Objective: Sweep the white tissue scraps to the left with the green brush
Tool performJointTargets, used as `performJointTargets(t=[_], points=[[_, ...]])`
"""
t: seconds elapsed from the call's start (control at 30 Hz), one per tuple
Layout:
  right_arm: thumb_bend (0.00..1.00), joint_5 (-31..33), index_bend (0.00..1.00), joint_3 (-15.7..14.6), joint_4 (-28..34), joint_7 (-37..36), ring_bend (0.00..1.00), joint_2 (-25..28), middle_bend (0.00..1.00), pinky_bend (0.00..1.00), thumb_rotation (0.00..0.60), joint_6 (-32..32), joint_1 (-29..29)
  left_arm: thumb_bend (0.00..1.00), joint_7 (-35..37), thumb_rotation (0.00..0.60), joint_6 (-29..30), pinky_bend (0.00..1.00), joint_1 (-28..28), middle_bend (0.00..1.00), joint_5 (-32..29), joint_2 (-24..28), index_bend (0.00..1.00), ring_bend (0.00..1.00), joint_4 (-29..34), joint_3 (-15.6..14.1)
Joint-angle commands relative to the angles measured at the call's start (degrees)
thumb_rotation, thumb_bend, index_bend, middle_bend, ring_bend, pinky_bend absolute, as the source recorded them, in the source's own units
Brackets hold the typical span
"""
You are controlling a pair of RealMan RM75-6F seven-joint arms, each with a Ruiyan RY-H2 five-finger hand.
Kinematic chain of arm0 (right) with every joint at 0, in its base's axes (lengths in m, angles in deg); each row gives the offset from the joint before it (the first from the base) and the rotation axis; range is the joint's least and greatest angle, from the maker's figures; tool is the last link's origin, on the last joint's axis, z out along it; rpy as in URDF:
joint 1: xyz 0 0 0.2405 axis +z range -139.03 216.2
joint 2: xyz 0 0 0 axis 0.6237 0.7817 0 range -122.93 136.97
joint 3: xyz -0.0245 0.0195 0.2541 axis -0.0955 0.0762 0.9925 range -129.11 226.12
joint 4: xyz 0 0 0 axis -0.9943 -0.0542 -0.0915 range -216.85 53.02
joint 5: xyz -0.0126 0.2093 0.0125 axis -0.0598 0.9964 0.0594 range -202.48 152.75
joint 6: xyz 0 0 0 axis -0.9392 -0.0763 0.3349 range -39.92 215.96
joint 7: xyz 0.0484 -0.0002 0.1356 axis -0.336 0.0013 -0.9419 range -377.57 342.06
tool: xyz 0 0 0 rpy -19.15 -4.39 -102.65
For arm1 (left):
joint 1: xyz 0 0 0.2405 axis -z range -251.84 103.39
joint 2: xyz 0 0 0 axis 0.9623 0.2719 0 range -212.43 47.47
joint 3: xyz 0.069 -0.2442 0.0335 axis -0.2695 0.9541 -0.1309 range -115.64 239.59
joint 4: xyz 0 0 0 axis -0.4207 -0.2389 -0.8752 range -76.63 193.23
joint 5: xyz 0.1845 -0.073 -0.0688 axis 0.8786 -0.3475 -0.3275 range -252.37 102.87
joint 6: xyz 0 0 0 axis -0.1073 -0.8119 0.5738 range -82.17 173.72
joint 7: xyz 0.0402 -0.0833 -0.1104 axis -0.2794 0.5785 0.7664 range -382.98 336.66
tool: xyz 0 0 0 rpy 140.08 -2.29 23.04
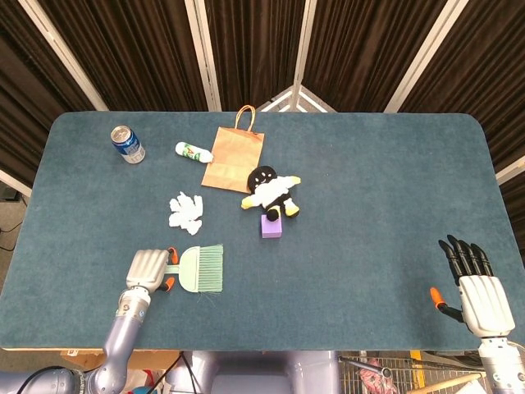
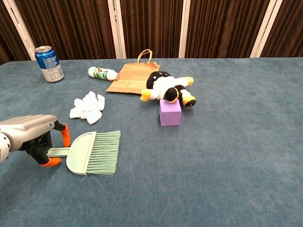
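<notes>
Left hand (image 2: 31, 135) sits over the handle of the green brush (image 2: 92, 152), lower left of the chest view; orange-tipped fingers (image 2: 65, 135) straddle the handle, apart, not yet clamped as far as I can tell. Brush lies flat, long axis left–right, handle toward the hand, bristles to frame right. White tissue scraps (image 2: 88, 107): one clump, just above the brush head, apart from it. Right hand (image 1: 476, 289) rests at lower right of the head view, fingers spread, holding nothing, well apart. Left hand is the nearer. Count: one brush, one scrap pile, two hands.
</notes>
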Motion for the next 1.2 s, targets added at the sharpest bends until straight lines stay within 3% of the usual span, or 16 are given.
performJointTargets(t=[0.03,0.13,0.3,0.37,0.57,0.7,1.0,1.2], points=[[0.36,0.1,0.0,0.0,0.1,-0.3,0.0,0.1,0.0,0.04,0.6,0.1,0.0,0.42,-0.1,0.6,0.2,1.0,0.5,1.0,-0.6,-0.5,0.42,1.0,-0.8,0.0],[0.36,0.2,0.0,0.0,0.2,-0.6,0.0,0.2,0.0,0.04,0.6,0.2,0.0,0.43,0.0,0.6,0.2,1.0,0.9,1.0,-1.9,-1.1,0.44,1.0,-1.8,0.1],[0.36,0.3,0.0,0.1,0.3,-0.7,0.0,0.2,0.0,0.04,0.6,0.2,0.0,0.73,0.4,0.6,0.3,1.0,1.0,1.0,-4.2,-1.5,0.67,1.0,-2.4,0.1],[0.36,0.4,0.0,0.1,0.3,-0.8,0.0,0.2,0.0,0.04,0.6,0.2,0.0,0.77,1.2,0.6,0.8,1.0,0.9,1.0,-3.4,-1.4,0.73,1.0,-2.4,0.0],[0.36,0.4,0.0,0.0,0.5,-0.4,0.0,0.1,0.0,0.04,0.6,0.4,0.1,0.8,2.8,0.6,3.2,1.0,1.4,1.0,3.6,1.0,0.79,1.0,-0.9,0.1],[0.36,0.4,0.0,0.0,0.5,-0.5,0.0,0.1,0.0,0.04,0.6,0.2,0.0,0.8,0.6,0.6,4.3,1.0,3.3,1.0,5.2,3.0,0.79,1.0,1.3,2.0],[0.36,1.5,0.0,0.3,0.5,-1.6,0.0,0.2,0.0,0.04,0.6,1.1,0.2,0.83,-8.1,0.6,2.3,1.0,11.7,1.0,0.5,4.3,0.8,1.0,0.8,9.0],[0.36,2.6,0.0,0.8,0.7,-2.7,0.0,0.3,0.0,0.04,0.6,2.1,0.6,0.84,-12.6,0.6,-0.9,1.0,17.6,1.0,-5.0,-0.2,0.81,1.0,-6.9,9.6]])
